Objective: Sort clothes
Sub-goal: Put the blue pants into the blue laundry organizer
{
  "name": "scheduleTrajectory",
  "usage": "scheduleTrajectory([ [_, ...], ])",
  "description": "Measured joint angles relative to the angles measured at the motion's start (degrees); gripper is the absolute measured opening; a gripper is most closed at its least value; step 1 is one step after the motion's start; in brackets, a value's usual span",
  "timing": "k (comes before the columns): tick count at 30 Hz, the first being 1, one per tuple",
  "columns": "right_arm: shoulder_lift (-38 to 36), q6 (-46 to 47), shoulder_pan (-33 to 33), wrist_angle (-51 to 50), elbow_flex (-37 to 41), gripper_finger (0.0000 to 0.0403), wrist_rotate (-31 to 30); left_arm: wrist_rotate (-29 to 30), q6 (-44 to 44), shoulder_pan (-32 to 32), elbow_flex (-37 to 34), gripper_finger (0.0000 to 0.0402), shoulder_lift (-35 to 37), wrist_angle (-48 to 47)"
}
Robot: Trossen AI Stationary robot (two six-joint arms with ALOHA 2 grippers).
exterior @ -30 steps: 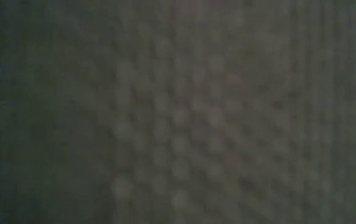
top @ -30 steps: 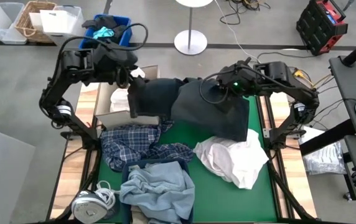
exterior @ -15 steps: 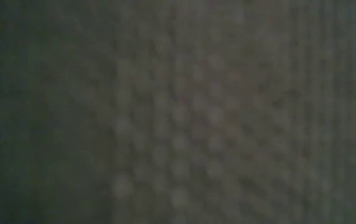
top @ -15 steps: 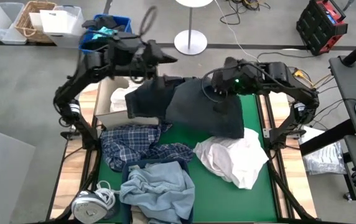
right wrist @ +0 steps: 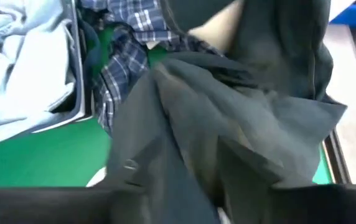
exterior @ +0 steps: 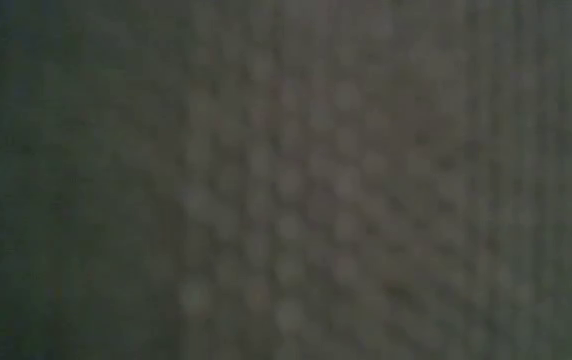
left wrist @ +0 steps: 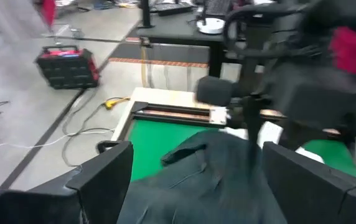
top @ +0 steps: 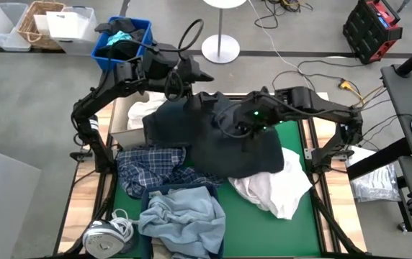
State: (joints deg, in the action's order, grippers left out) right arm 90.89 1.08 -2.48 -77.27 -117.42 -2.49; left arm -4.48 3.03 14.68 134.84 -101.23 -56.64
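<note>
A: What differs from a second ago?
B: The dark navy piece (top: 227, 140) now lies lower, covering more of the green table (top: 296, 126) and overlapping the white shirt (top: 274, 188). The left gripper (top: 191, 72) has swung toward the middle of the table.
A: Finger states?
B: Left gripper: fingers apart, cloth between. Right gripper (top: 229, 121): buried in cloth; cannot tell.
</note>
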Motion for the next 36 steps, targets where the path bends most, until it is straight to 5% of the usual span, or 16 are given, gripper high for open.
scheduleTrajectory([
  [10,-2.82,2.75,-0.04,-2.11,2.44,0.0254,-0.51,-3.13,1.91,-1.62,-0.32,0.0329,-1.26,-3.88],
  [15,-5.81,2.70,-0.28,6.14,11.07,0.0298,-0.51,-5.81,1.97,-2.56,-0.44,0.0328,-1.07,-10.03],
  [23,-13.39,6.23,-0.66,16.13,25.10,0.0295,-0.59,-8.50,0.22,-3.90,-9.33,0.0326,-1.28,-12.32],
  [36,-25.42,15.32,-0.44,16.85,26.07,0.0286,-8.71,-5.00,-7.20,-4.81,-34.61,0.0322,-1.33,7.96],
])
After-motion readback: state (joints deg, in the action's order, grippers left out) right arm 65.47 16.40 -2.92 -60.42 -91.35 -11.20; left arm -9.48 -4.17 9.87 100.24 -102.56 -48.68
